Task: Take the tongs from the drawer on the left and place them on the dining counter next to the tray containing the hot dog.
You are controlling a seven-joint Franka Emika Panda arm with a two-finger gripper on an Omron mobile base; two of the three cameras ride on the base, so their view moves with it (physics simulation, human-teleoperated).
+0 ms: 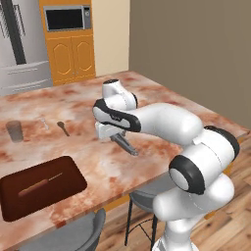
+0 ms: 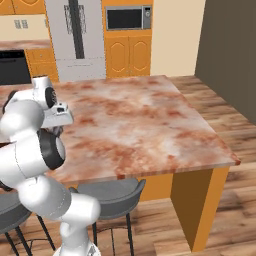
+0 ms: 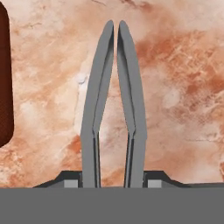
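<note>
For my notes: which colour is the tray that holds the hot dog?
Dark brown; the tray shows best in the left base view.

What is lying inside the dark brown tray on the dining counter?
One thin tan hot dog lies on the tray, nothing else. The tray's near left corner lies just inside the picture edge, so that part can be seen.

No legible text or markings

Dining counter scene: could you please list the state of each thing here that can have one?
tongs: held in the gripper, above the counter, arm tips nearly together
gripper: shut on the tongs
tray: flat on the dining counter, holding the hot dog
hot dog: lying in the tray
glass: upright on the counter
microwave: door closed
cabinet doors: closed
</note>
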